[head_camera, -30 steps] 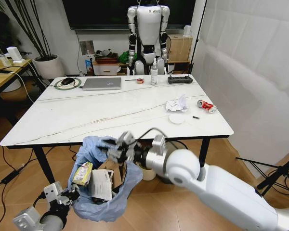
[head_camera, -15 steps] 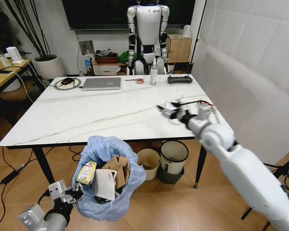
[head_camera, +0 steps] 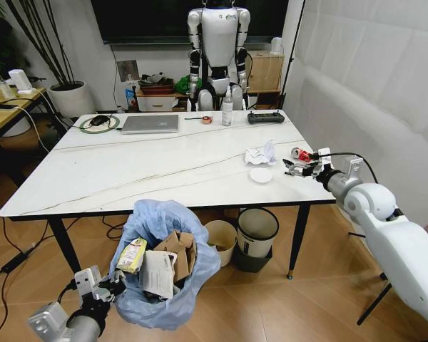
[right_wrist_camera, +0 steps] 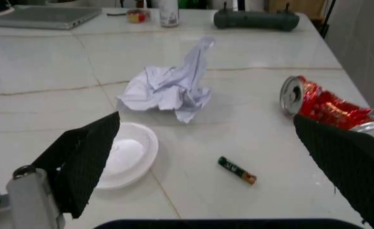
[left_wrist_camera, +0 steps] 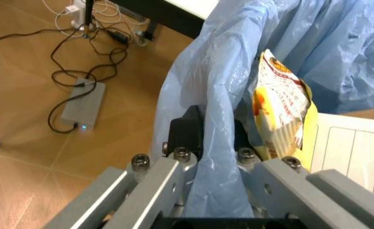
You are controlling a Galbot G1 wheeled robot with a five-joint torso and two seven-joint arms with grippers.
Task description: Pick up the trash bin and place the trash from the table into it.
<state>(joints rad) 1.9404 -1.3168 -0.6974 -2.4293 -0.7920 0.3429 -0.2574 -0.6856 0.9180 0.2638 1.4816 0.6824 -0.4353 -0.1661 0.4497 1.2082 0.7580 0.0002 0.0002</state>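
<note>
Litter still on the table point(head_camera: 128, 167) comes to four pieces: one crumpled tissue point(head_camera: 261, 154), one small white plate point(head_camera: 261, 174), one crushed red can point(head_camera: 303, 155) and one small green-and-gold battery. All four sit in a loose cluster near the table's 3 o'clock edge, the can at the tissue's 3 o'clock and the plate at its 6 o'clock, none touching. The right gripper point(head_camera: 298, 167) hovers just over that edge beside the can, arm stretched in from the right, fingers spread wide apart and holding nothing. One trash bin point(head_camera: 164, 274), its blue bag bulging with cardboard, paper and a yellow wrapper, hangs in front of the table at 6 o'clock, above the wooden floor. The left gripper point(left_wrist_camera: 212, 152), low at 7 o'clock, is clamped on the bin's bagged rim, one finger outside and one inside.
</note>
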